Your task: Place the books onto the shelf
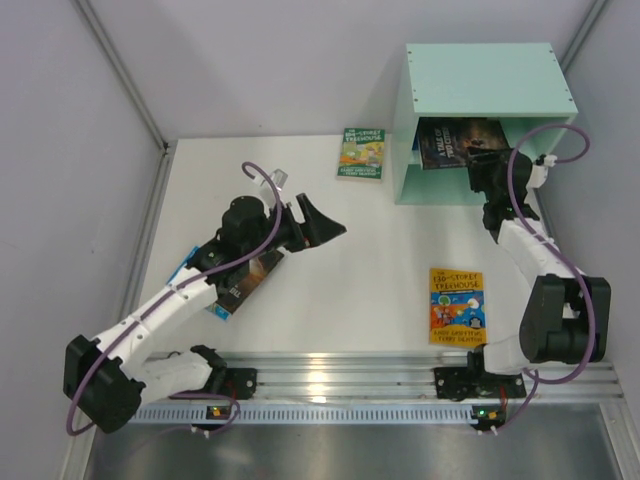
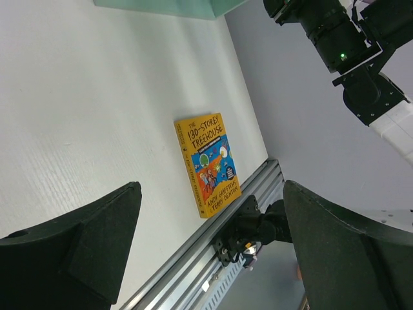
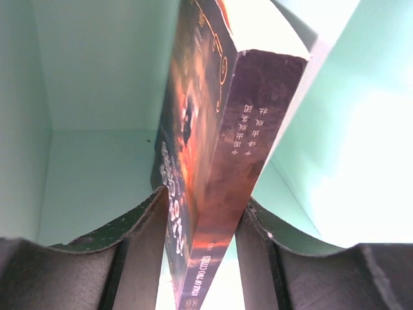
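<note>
Right tool [image 3: 203,200] straddles dark glossy book [image 3: 200,129] tilted inside mint shelf [image 3: 97,77], pinch unclear; left tool [image 2: 211,187] spread wide.

Mint-green shelf [image 1: 480,75], dark book [image 1: 450,140], orange-yellow book [image 1: 456,305], green book [image 1: 361,153]

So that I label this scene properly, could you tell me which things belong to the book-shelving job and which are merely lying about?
Job: mint-green shelf; dark book inside it; green book; orange-yellow book; partly hidden books under the left arm.
Not the job's: aluminium rail at the near edge; purple cables.
</note>
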Controlling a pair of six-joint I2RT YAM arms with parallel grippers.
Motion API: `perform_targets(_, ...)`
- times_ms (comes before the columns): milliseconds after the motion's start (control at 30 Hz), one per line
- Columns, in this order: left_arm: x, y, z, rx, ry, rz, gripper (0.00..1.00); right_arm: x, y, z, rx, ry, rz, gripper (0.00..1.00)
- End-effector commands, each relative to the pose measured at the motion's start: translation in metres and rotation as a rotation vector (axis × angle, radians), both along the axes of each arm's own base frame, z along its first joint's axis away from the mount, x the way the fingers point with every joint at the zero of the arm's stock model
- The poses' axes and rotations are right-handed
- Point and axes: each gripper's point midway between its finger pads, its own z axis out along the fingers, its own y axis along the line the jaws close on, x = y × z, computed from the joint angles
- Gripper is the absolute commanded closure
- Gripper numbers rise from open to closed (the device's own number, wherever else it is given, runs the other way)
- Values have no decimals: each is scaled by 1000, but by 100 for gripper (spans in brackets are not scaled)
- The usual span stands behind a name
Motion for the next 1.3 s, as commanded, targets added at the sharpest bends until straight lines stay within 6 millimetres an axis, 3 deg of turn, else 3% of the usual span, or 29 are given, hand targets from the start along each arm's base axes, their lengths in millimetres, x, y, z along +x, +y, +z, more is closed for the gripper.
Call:
perform_targets(0,0,4,24,-57,-71,17,4,0,10,56,8,-124,41,58)
perform_targets(33,0,5,25,-59,-74,19,5,-1,9,55,12,-121,37,60)
perform_targets(167,-2,6,25,-59,-74,24,5,-1,9,60,26,-163,33,83)
perform_targets(233,-2,6,23,-62,-68,26,5,0,9,61,42,-191,31,100)
perform_targets(533,0,4,27,-72,-69,20,5,22,9,80,92,-274,18,100)
perform_targets(1067,3,2,24,-64,-67,21,5,47,16,69,155,-298,24,100)
perform_targets(1100,3,2,25,-65,-68,21,5,47,31,72,154,-302,54,100)
perform_targets(1267,3,2,25,-64,-70,22,5,54,37,71,150,-280,64,100)
